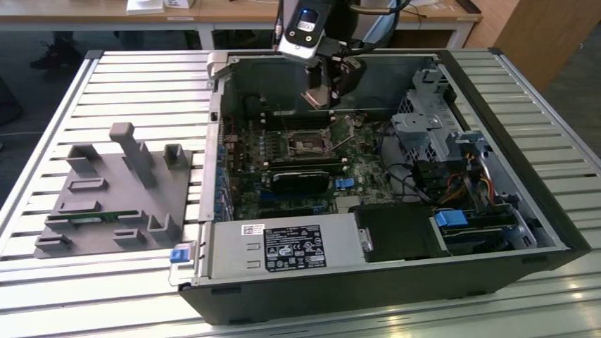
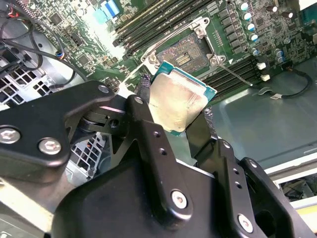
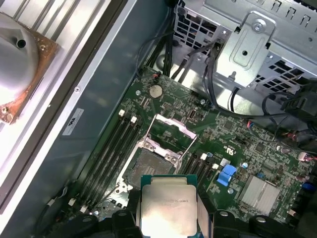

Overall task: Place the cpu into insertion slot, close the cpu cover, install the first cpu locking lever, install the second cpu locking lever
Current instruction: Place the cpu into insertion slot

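The jaws of the gripper (image 2: 176,113) were closed on the cpu (image 2: 179,99), one black finger pressed on each of two opposite edges, so the pale metal top was free between them. In the first wrist view the cpu (image 3: 168,204) hung a little tilted, with its green border showing at the sides. Fine lines of print crossed its top, too small to tell.

The insertion slot (image 3: 148,166) lay just beyond the front edge of the chip and lower than it; chip and slot were apart, not touching. The chip was almost square, so I saw no long axis, but its edges looked turned a little against the edges of the slot. I judged that the placing was not yet done.

On the far side of the slot the cpu cover (image 3: 174,124) stood raised on its hinge, leaving the dark socket open. Long black memory slots (image 3: 113,145) ran beside the slot.

In the exterior view the gripper (image 1: 329,91) was above the insertion slot (image 1: 308,146), inside the open computer case (image 1: 554,218). Nearer the camera than the slot sat a grey box (image 1: 272,246) with a white printed label. Well apart from the slot, on the slatted tabletop (image 1: 56,91), stood a grey fixture (image 1: 112,197).
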`<move>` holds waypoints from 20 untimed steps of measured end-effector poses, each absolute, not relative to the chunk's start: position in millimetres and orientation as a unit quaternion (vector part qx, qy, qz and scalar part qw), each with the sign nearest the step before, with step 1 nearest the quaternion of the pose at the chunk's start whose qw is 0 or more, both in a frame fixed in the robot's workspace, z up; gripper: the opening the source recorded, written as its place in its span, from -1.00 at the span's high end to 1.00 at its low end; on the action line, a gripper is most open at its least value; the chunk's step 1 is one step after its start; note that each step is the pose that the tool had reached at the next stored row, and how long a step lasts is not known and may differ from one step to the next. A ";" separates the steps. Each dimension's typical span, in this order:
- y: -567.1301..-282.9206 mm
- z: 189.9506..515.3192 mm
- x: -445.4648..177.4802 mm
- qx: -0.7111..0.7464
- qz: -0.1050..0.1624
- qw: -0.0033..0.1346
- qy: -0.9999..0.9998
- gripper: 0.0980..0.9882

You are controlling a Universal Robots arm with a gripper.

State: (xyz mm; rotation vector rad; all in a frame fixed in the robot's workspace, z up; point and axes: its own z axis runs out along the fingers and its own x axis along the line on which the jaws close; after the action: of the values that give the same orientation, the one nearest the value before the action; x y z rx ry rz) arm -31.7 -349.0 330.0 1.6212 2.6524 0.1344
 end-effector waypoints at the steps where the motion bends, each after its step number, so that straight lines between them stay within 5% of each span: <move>1: -349.1 329.9 -31.7 0.523 0.043 0.015 0.851 0.01; 20: -349.1 327.9 -32.4 0.555 0.042 0.017 0.830 0.01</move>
State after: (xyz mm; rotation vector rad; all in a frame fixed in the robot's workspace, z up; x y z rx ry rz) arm -32.4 -349.1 327.9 1.7265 2.5810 0.1320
